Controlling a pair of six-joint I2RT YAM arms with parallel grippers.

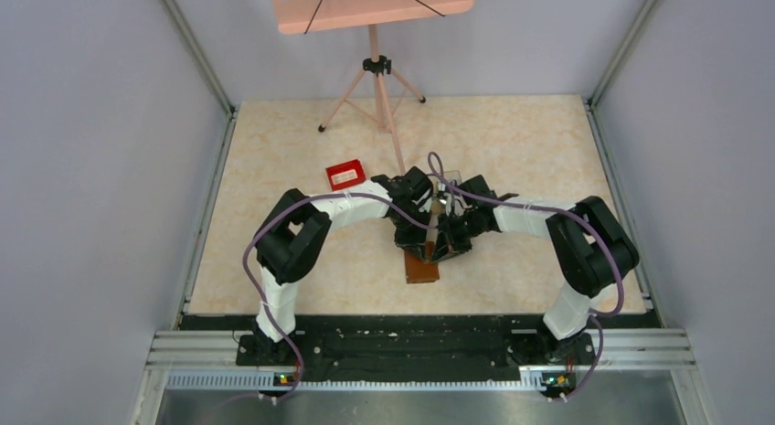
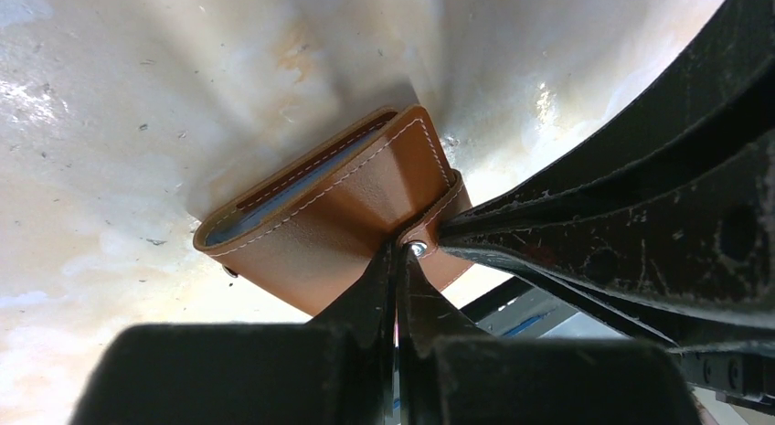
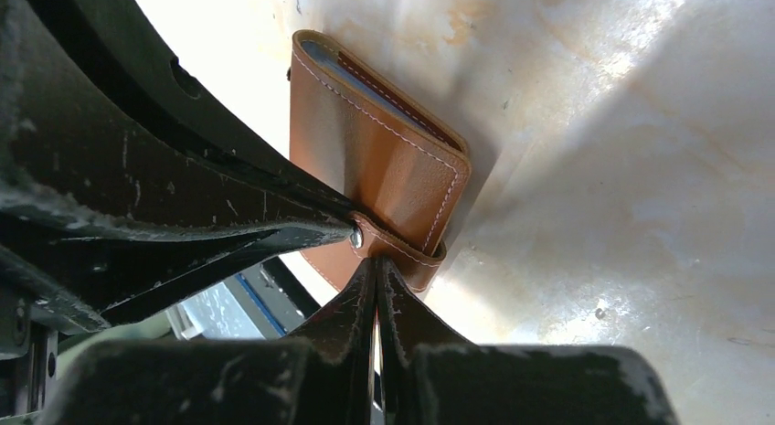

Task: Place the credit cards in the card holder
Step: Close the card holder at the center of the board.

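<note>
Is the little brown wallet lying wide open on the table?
No, the card holder is folded closed, with its strap wrapped round the edge.

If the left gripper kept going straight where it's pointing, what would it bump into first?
The card holder: the shut left gripper points right at its snap strap and looks to be touching it, though depth is hard to judge.

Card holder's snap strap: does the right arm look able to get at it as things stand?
Probably yes. The shut right gripper has its tips right at the snap strap of the closed card holder. The shut left gripper crowds the same spot from the other side.
</note>
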